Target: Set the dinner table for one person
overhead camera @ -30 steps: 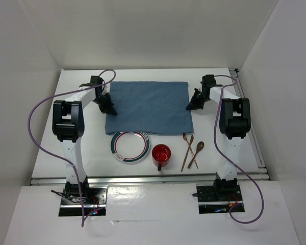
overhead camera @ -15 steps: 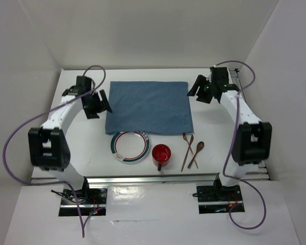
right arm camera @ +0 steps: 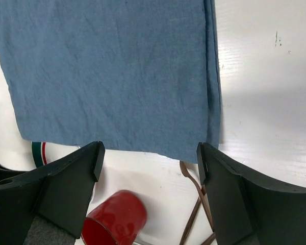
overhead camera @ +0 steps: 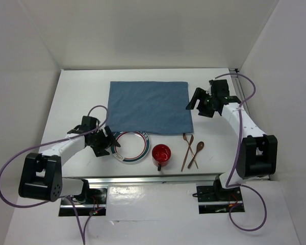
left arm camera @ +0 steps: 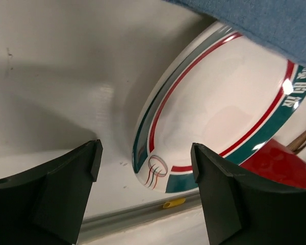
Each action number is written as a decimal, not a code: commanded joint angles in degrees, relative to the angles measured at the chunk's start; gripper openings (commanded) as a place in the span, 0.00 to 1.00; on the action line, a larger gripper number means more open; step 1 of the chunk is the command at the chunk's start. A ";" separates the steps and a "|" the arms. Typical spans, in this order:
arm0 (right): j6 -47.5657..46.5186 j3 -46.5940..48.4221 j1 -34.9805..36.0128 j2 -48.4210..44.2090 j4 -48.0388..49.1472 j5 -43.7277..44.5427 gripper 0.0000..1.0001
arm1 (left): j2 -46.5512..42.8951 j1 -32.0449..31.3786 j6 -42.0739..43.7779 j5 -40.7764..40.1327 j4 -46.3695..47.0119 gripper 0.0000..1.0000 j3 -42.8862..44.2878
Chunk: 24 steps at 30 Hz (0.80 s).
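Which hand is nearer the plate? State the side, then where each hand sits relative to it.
Left. The left hand sits open just beside the plate's left rim. The right hand hovers open off the right edge of the blue placemat, well beyond the plate and to its right.

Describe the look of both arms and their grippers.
Both the left arm and right arm are white tubes with boxy black joints. The left gripper and right gripper are black and blocky. A purple cable loops along each.

The dinner table (overhead camera: 74,97) is a large, flat, white rectangle with aluminium rails along its near and right edges.
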 commanded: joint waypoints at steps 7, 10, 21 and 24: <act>-1.37 0.67 0.45 -3.73 -0.08 0.32 0.87 | 0.30 0.00 -4.85 5.02 18.36 0.64 -7.27; -1.37 0.05 0.45 -3.73 -0.08 0.32 0.87 | -1.80 0.00 -4.24 2.74 15.91 0.28 -7.27; -1.89 0.58 0.45 -5.57 -1.66 0.85 0.87 | -18.15 0.00 2.70 -1.22 -12.39 0.00 6.08; -1.90 0.58 0.45 -4.97 -1.66 0.85 0.87 | -21.58 0.00 3.76 -1.75 -18.46 0.00 10.83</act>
